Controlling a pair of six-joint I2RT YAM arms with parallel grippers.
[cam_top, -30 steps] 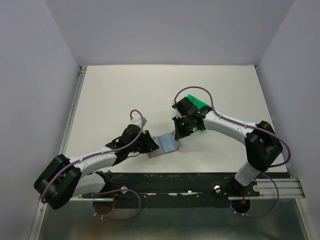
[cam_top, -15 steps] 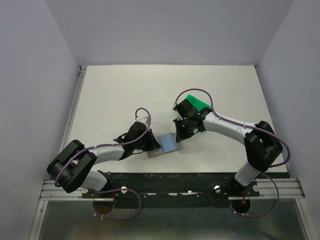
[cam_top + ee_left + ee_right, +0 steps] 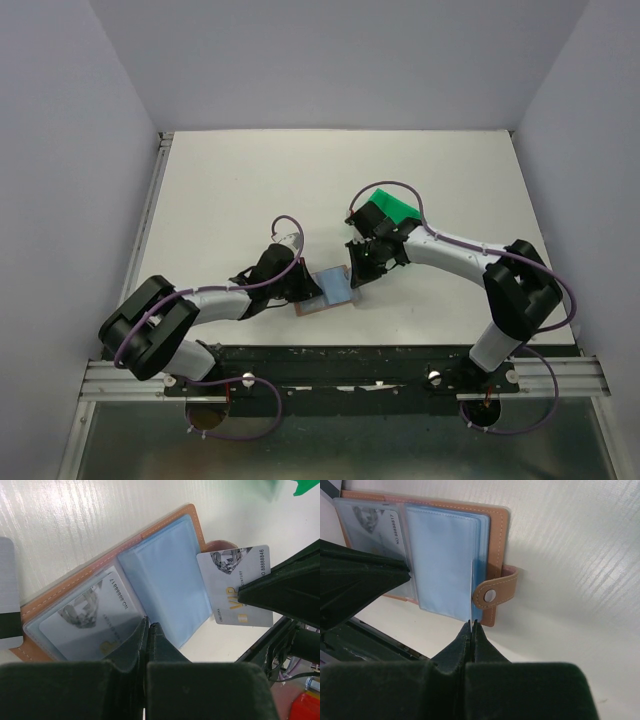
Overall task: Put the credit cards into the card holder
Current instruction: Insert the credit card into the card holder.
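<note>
Card holder [image 3: 333, 287] lies open on the desk [image 3: 230, 190], between my two pincers. Right pincer [image 3: 471, 626]: closed on one edge of a VIP card [image 3: 235, 587], which sits at the holder's snap tab [image 3: 495, 594] side. Left pincer [image 3: 148, 627]: closed, tips at the clear sleeve beside a second card [image 3: 85, 615] already pocketed. Cannot tell whether the sleeve is nipped. Third card [image 3: 6, 595] lies just beside the holder's opposite edge.
</note>
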